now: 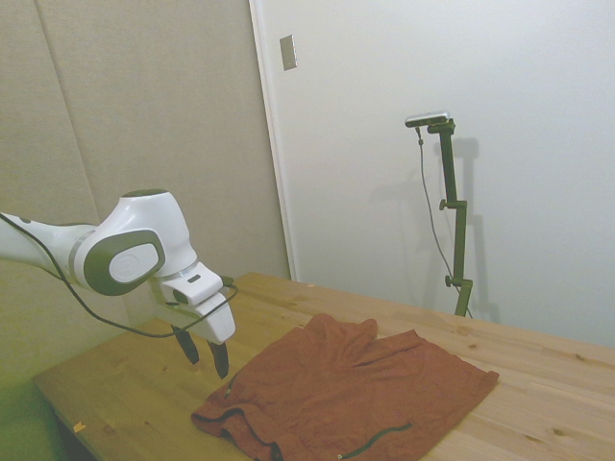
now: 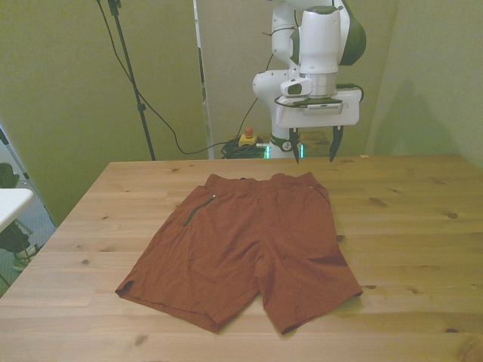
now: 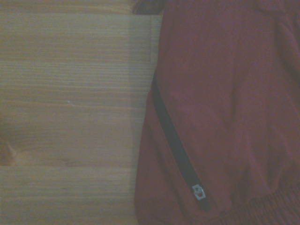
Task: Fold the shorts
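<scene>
Rust-red shorts (image 2: 249, 245) lie spread flat, unfolded, on the table.

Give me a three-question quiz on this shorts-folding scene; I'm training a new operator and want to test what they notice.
1. True or false: the gripper is clamped on the shorts.
2. How do the shorts lie on the table? A) folded in half B) spread flat, both legs open C) bunched in a heap
3. In the front view, the dark zip pocket is on which side of the shorts?

Key
1. False: the fingers are apart and hang in the air above the waistband end, touching nothing.
2. B
3. The front view's left, near the waistband.
</scene>
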`<act>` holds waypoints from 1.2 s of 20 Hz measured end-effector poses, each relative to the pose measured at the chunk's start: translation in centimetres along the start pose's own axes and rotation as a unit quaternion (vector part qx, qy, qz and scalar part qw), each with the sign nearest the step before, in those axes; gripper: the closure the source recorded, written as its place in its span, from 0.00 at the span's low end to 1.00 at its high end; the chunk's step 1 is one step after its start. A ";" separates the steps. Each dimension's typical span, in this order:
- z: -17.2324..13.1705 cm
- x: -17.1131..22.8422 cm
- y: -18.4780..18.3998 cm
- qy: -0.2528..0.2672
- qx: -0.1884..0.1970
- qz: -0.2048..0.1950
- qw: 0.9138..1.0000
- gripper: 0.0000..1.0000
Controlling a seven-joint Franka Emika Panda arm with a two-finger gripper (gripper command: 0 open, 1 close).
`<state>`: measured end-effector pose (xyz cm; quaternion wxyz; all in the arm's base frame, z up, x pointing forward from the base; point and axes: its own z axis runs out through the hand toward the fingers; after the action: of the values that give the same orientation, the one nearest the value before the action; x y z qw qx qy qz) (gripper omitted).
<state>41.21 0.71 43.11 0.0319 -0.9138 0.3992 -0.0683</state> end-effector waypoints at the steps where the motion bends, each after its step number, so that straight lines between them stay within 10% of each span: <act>1: 0.0 0.0 0.0 -0.001 -0.001 0.000 1.000 0.00; 9: 0.3 -4.8 -5.1 0.103 -0.070 -0.101 0.987 0.00; 18: 4.9 -13.4 -6.4 0.268 -0.210 -0.187 0.922 0.00; 24: 8.4 -15.1 -5.4 0.275 -0.256 -0.209 0.903 0.00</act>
<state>36.23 15.45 33.89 -0.3290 -0.8978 0.1961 -0.2172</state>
